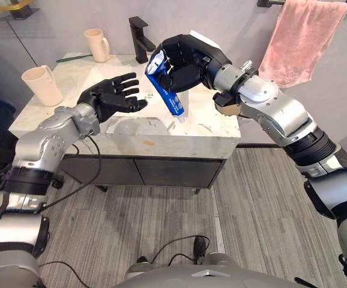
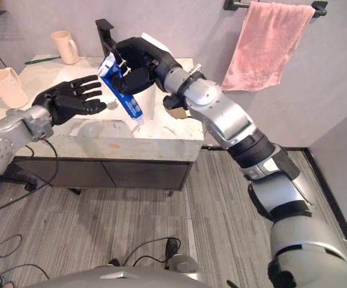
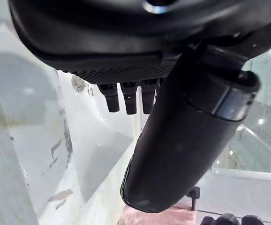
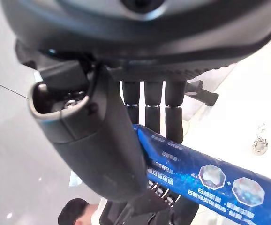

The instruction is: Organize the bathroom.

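Your right hand pinched the blue toothpaste tube near its flat end, thumb against fingers, and held it in the air over the sink basin. The tube hung slanted, cap down and towards you. The right wrist view confirmed the fingers lay across the tube, with the thumb on its near face.

Your left hand hovered just beside the tube, not touching, palm up, fingers spread and relaxed, holding nothing.

Two cream cups stood on the marble counter: one at the left edge, one at the back beside a green toothbrush. The black faucet stood just behind the right hand. A pink towel hung on the wall rail.

Risks, as I judged them:
- Grip sat on the soft flat end; the tube could slip or swing, and drop into the basin.
- A handover with the left fingers this spread could miss the tube.
- A move towards the back cup could knock the faucet.
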